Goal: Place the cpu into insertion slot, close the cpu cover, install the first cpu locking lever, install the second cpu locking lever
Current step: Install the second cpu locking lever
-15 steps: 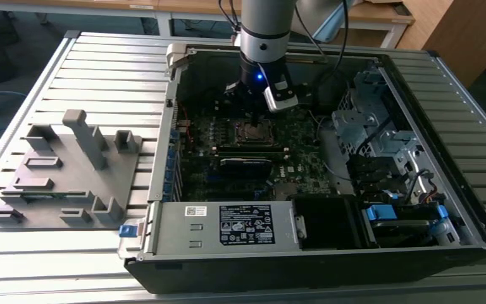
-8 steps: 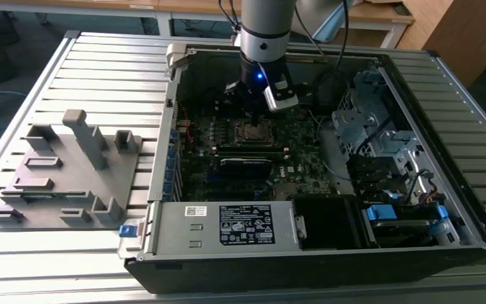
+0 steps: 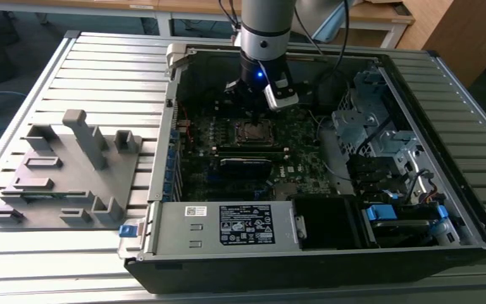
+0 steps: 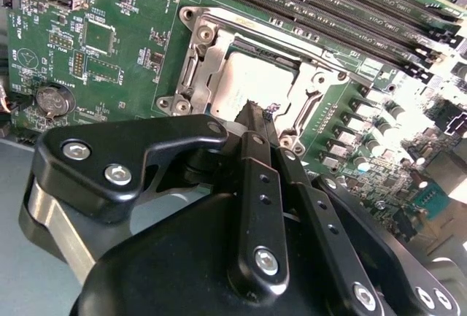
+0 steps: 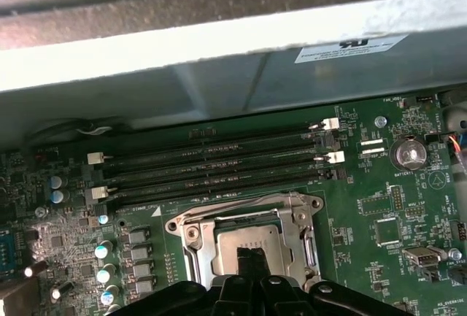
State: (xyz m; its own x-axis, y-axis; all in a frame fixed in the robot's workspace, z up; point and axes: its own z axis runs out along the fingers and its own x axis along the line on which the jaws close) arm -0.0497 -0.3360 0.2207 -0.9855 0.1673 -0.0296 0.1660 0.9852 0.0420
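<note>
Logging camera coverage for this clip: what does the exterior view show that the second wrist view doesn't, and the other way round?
Exterior view: the whole open computer case, the grey fixture plate on the slatted table at the exterior view's left, and the arm reaching down into the case.

Second wrist view: a close look at the cpu lying in the insertion slot, with the cpu cover framing it, and a coin battery on the board.

Both: the gripper just over the socket, and the green motherboard.

You will find printed labels on the power supply [image 3: 175, 223] and the case wall [image 5: 219, 46], none legible.
</note>
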